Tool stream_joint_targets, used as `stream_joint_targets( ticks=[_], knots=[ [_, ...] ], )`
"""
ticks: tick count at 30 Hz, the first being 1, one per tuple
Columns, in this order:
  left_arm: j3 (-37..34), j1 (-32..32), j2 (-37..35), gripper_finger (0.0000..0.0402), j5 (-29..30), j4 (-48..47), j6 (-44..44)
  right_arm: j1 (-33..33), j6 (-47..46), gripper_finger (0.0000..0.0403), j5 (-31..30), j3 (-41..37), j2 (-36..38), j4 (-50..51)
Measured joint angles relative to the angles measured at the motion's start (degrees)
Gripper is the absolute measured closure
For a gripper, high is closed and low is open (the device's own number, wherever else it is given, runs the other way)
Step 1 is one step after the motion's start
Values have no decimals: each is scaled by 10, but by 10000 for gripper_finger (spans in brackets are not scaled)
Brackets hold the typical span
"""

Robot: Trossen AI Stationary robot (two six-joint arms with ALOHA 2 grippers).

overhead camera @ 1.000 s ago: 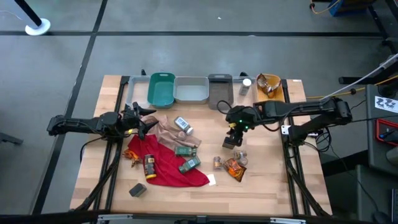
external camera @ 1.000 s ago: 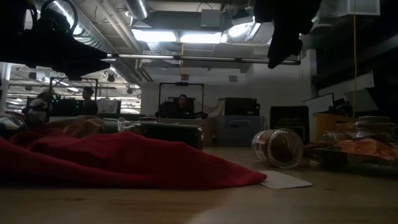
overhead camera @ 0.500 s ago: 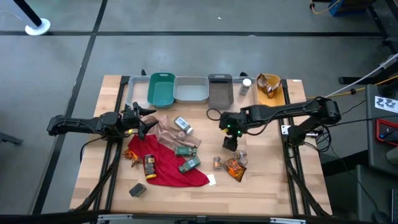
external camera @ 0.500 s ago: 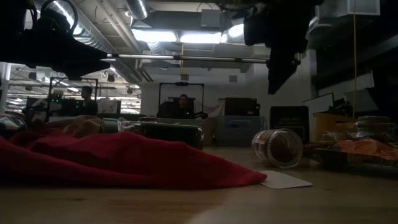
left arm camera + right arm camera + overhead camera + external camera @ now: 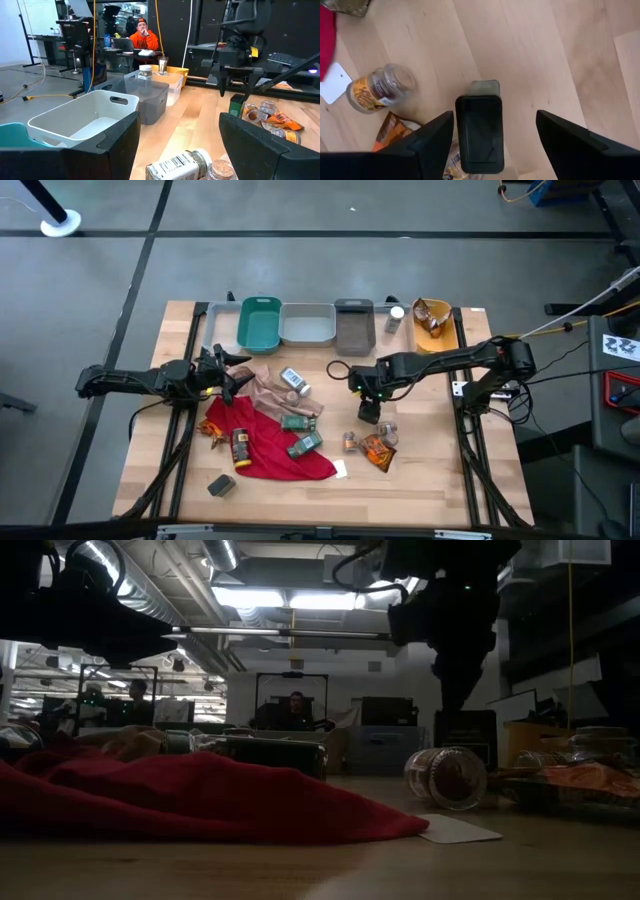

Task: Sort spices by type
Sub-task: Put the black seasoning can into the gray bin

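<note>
Hovering over the bench's (image 5: 190, 480) right half, the right pincer (image 5: 492, 127) hangs with its fingers spread wide directly above a dark box (image 5: 479, 131) that stands on the wood, not yet touched as far as the wrist view shows. Beside that box, toward 7 o'clock in the high view, lie a small brown jar (image 5: 350, 441) on its side and an orange-brown packet (image 5: 378, 450).

Sorting looks barely begun. Along the far edge at 12 o'clock, the teal bin (image 5: 259, 323) and white bin (image 5: 307, 326) appear empty, the grey bin (image 5: 353, 326) I cannot judge, and the yellow bin (image 5: 433, 320) holds some crinkly packets, with a white-capped jar (image 5: 396, 317) standing just beside it. Most spices remain loose: a white-labelled jar (image 5: 294, 380), two green boxes (image 5: 299, 421) and a yellow-capped bottle (image 5: 240, 446) on or near the red cloth (image 5: 270, 450), and a dark box (image 5: 221, 484) alone at 7 o'clock.

The left pincer (image 5: 225, 370) waits at 9 o'clock, fingers apart, holding nothing.
</note>
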State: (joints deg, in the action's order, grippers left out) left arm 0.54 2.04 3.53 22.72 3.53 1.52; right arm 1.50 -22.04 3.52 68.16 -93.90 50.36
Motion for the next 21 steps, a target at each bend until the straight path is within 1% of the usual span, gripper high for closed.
stream_joint_targets(
  ticks=[6, 17, 19, 21],
  knots=[
    [0, 0, 0, 147, 0, 0, 0, 0, 0, 123, 0, 0, -9, 8],
    [0, 0, 3, 147, 0, 0, 0, 0, 0, 124, 4, 0, -53, 7],
    [0, 0, 7, 147, 0, 0, 0, 0, 0, 135, 5, 0, -59, 7],
    [0, 0, 9, 147, 0, 0, 0, 0, 0, 156, 6, 0, -63, 4]
  ],
)
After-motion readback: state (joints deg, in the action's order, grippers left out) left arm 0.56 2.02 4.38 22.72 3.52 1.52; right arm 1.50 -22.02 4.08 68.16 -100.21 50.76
